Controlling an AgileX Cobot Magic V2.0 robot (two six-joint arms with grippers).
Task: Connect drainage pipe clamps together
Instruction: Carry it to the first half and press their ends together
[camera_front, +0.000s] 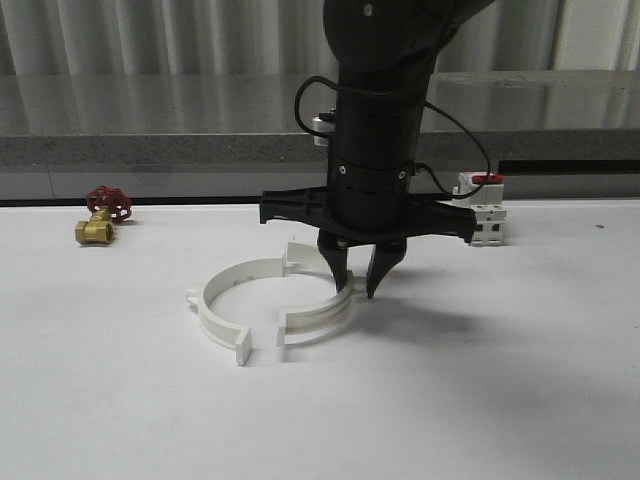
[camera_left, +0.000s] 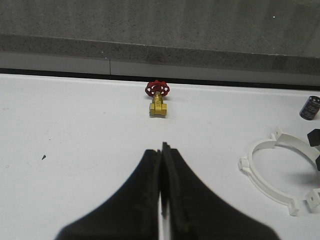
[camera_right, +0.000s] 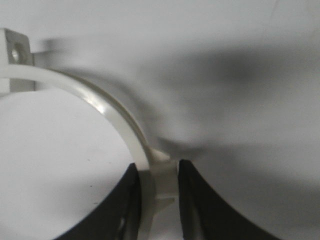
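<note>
pinching the right clamp half across its band, the right gripper is standing over it on the worktop; the left clamp half is lying just beside, leftward, ends nearly meeting; the left gripper is sitting closed, empty.

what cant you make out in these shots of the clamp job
- Front view: the right gripper covers part of the right clamp half, so the contact is hidden.
- Right wrist view: that half's band is blurred, and one end runs off the frame edge.
- Left wrist view: the left clamp half shows; the frame edge cuts off the other half.
</note>
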